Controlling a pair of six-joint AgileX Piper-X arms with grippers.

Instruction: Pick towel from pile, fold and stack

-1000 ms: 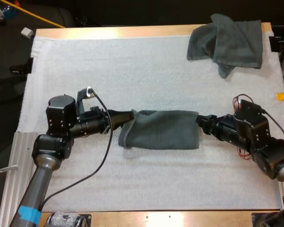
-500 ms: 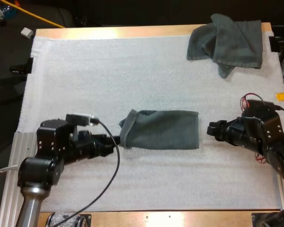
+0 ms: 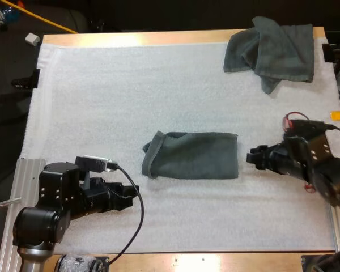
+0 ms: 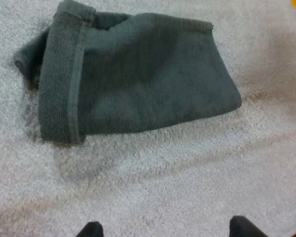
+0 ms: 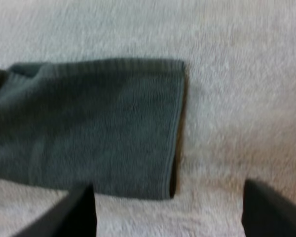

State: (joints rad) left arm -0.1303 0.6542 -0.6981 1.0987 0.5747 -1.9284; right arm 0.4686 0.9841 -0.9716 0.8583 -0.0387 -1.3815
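A crumpled towel (image 3: 275, 51) lies well apart from the folded towel (image 3: 192, 154).

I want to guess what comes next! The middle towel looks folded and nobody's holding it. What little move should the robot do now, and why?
Probably: swing the right gripper toward the crumpled towel at the far right corner of the mat. The folded towel lies flat, the left gripper and right one are open and clear of it, and the right is nearer.
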